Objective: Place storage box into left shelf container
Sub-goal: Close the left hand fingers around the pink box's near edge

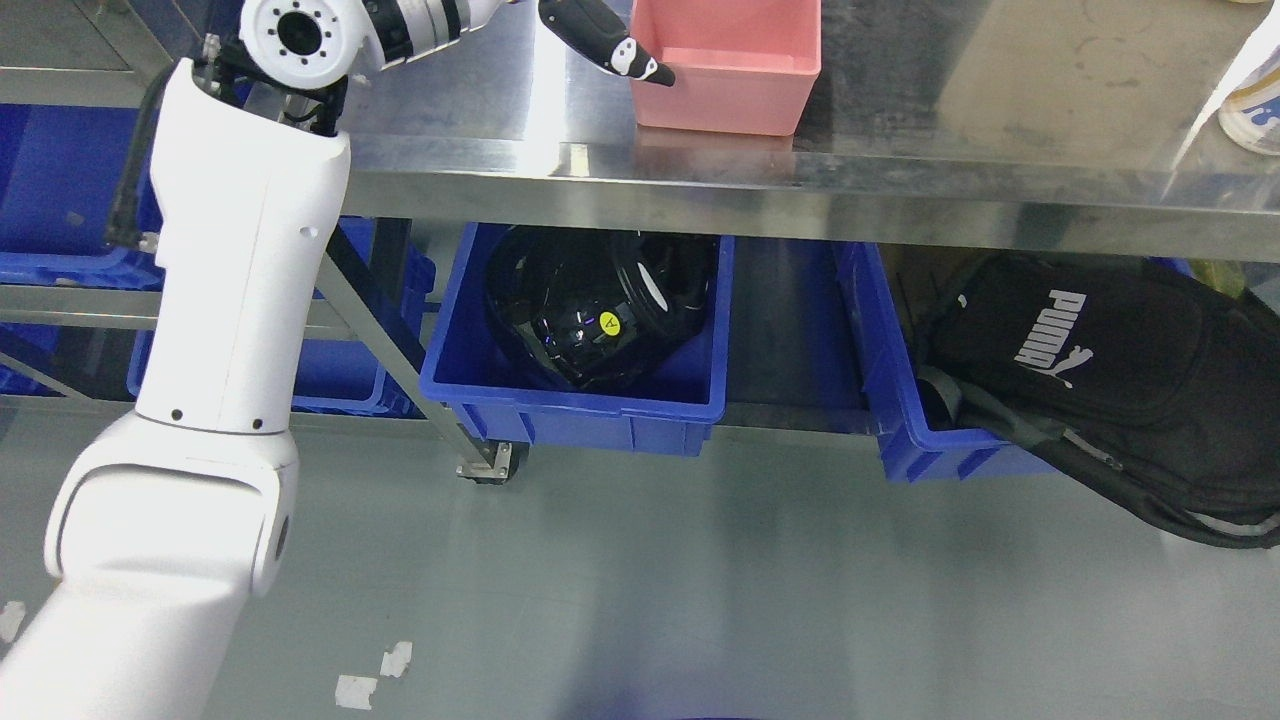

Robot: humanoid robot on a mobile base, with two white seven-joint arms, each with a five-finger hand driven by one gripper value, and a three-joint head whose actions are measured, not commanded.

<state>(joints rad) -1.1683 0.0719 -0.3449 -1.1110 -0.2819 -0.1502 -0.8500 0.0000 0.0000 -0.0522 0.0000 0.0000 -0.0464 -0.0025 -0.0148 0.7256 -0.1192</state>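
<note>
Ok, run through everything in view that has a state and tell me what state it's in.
pink storage box: upright on the steel table, empty inside.
left hand: at the box's left wall, grip unclear.
middle blue bin: holds a black device.
right blue bin: holds a black bag, spilling over.

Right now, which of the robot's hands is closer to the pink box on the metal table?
The left. The left hand reaches the pink box's left rim, a finger at its wall. The right hand is out of view.
</note>
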